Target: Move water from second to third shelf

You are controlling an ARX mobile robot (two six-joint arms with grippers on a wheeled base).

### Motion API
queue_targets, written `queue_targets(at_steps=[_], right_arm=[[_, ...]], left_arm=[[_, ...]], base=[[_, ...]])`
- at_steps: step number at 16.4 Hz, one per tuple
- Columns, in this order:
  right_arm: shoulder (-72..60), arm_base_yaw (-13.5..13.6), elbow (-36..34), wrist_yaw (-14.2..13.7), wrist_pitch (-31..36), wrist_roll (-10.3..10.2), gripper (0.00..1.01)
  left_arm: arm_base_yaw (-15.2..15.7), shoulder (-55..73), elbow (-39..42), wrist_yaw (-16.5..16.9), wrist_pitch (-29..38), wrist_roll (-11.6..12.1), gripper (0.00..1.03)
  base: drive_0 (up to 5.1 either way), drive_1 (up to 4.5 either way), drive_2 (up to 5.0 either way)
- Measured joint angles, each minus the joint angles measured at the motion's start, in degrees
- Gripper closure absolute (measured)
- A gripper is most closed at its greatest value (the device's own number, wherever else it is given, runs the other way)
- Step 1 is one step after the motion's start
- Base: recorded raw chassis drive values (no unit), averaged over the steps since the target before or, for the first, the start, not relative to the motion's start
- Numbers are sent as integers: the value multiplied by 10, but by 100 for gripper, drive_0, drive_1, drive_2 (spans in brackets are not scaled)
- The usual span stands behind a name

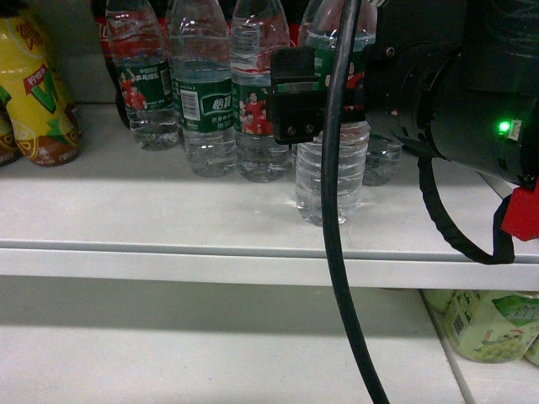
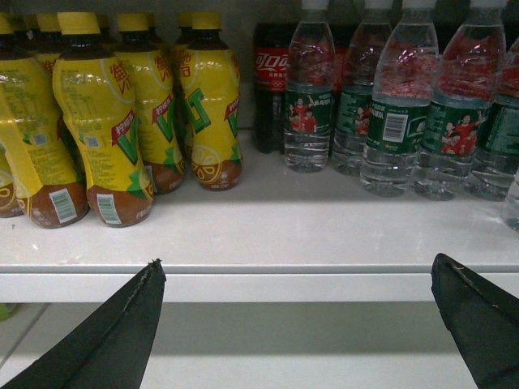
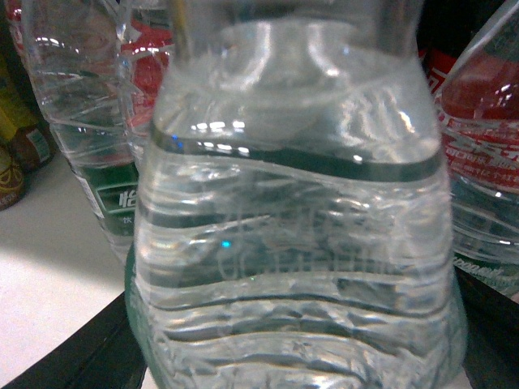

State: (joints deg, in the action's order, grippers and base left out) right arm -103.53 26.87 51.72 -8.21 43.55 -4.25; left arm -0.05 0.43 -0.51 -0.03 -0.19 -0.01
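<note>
1. The water bottle [image 1: 330,181] is seen standing at the front of the shelf [image 1: 168,219], forward of the row of other water bottles [image 1: 202,101] and apart from the yellow drink bottles [image 1: 38,93] at the left.
2. The right gripper [image 1: 295,93] is set at the upper part of this bottle; in the right wrist view the bottle [image 3: 296,267] fills the frame between the dark fingers [image 3: 89,356]. The fingers appear still open around it; actual contact cannot be confirmed, as the pads are hidden.
3. The left gripper [image 2: 300,324] is held wide open below the shelf edge, and nothing is held in it.
4. The bottle is judged full, hence fairly heavy, with thin ribbed walls that would dent under hard pressure. The smooth plastic may slip.
5. A hold at the waist, where the ribs stiffen the wall, is judged best; firm but moderate pressure is advised, and the bottle should be kept upright.
6. The lower shelf [image 1: 210,345] is seen below, with pale green bottles [image 1: 488,324] at its right.
</note>
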Motion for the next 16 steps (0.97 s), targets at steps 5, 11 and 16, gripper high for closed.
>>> queue_targets(at_steps=[5,11,16], right_arm=[[-11,-3,22,-20,-5,-7,6],[-14,7,22,-27,-4,-12,56],[15,18,-1,-33,-20,-13,57]], left_arm=[[0,0,0,0,0,0,5],[0,0,0,0,0,0,5],[0,0,0,0,0,0,5]], base=[[0,0,0],[0,0,0],[0,0,0]])
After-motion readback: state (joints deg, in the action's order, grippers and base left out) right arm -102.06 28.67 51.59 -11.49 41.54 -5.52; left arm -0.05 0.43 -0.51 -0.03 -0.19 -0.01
